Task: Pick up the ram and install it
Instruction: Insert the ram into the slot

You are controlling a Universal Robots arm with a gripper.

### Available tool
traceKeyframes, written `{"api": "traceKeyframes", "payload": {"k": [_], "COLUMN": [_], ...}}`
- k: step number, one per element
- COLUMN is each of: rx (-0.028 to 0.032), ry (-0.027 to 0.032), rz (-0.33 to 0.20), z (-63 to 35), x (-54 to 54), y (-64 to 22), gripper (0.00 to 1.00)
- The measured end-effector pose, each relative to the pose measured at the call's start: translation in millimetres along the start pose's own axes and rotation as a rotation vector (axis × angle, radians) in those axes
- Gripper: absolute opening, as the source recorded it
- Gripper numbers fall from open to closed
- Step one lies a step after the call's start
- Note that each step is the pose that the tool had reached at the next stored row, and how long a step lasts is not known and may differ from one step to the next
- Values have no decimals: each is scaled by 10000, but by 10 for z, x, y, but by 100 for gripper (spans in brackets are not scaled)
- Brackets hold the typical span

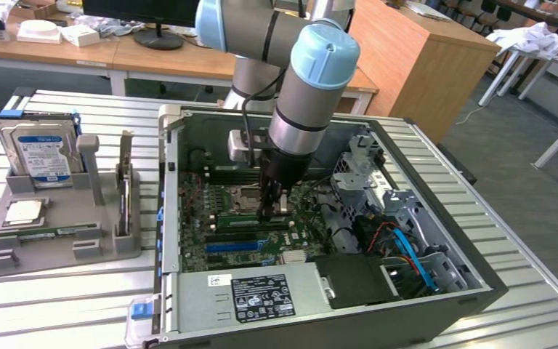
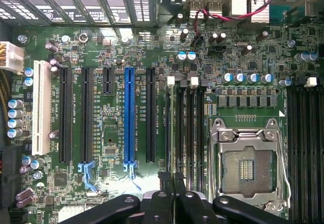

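My gripper (image 1: 277, 209) reaches down into the open computer case (image 1: 473, 283), just above the motherboard (image 1: 230, 233). Its black fingertips (image 2: 163, 177) stand pressed almost together over the memory slot with the white clip (image 2: 170, 80), beside the empty processor socket (image 2: 246, 169). A thin dark edge (image 2: 168, 133) runs from between the fingertips along that slot. I take it for the ram seen edge-on, standing in line with the slot. How deep it sits in the slot is hidden.
Three more dark memory slots (image 2: 191, 133) lie beside it, and a blue card slot (image 2: 129, 117) further off. A grey tray (image 1: 85, 251) on the exterior view's left carries a hard drive (image 1: 41, 156), a square silver chip (image 1: 24, 212) and a flat green stick (image 1: 41, 233). Red and blue cables (image 1: 405, 251) run inside the case.
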State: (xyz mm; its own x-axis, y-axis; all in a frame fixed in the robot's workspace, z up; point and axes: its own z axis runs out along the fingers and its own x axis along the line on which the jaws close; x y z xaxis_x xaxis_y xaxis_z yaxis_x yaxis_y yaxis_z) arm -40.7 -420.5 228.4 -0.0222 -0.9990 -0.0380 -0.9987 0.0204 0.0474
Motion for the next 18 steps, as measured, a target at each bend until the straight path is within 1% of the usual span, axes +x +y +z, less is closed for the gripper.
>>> {"api": "traceKeyframes", "payload": {"k": [2,6,11,15,18], "rx": [-1,-1,-2,25,26], "ry": [-3,-48,-48,-51,-49], "rz": [0,-2,-3,-4,-5], "z": [2,10,10,-10,-11], "x": [1,1,1,0,6], "y": [0,0,-1,5,9], "gripper": [12,12,12,12,12]}}
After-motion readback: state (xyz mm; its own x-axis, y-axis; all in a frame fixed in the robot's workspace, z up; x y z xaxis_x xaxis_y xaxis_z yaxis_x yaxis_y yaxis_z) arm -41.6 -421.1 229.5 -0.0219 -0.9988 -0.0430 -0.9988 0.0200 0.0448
